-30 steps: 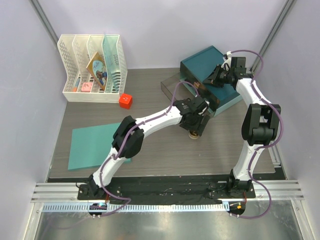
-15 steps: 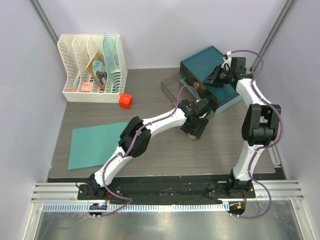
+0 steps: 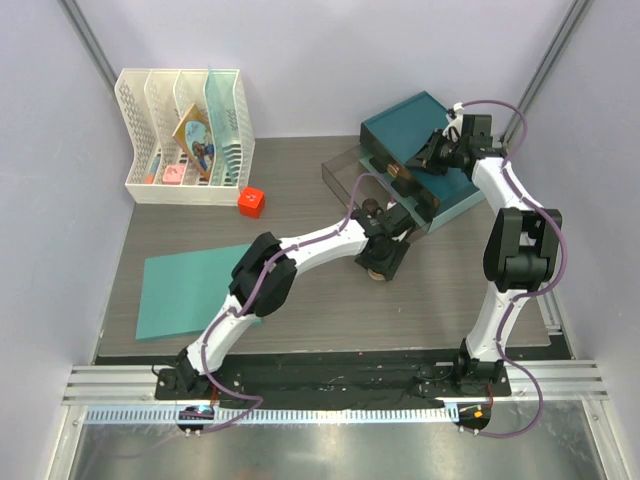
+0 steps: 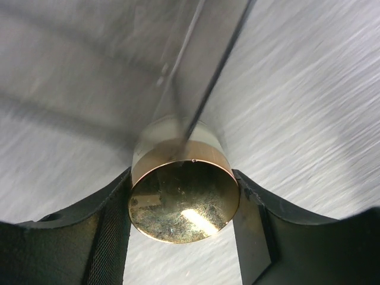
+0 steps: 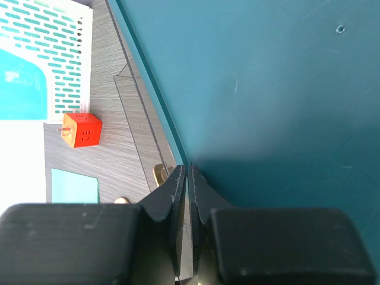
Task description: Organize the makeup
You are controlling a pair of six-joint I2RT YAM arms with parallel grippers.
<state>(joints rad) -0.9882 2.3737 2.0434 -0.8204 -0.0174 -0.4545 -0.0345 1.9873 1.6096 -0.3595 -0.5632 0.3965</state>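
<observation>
A gold-lidded jar (image 4: 184,200) is held in my left gripper, barely seen under the arm in the top view (image 3: 381,273). My left gripper (image 4: 184,208) (image 3: 382,260) is down over it, a finger (image 4: 110,231) pressed against each side of the lid, shut on the jar. At the back right, my right gripper (image 5: 186,173) (image 3: 427,158) is shut, empty, at the top of the teal box. The rest of the makeup is hidden apart from a gold piece (image 5: 159,173) by the box's edge.
A clear smoky tray (image 3: 345,172) sticks out of the teal box toward the left. A red cube (image 3: 251,201) lies near the white rack (image 3: 185,135) at the back left. A flat teal mat (image 3: 190,290) lies at the front left.
My left gripper has shifted a little left and lower with the gold-lidded jar held in it. The right arm has not moved.
</observation>
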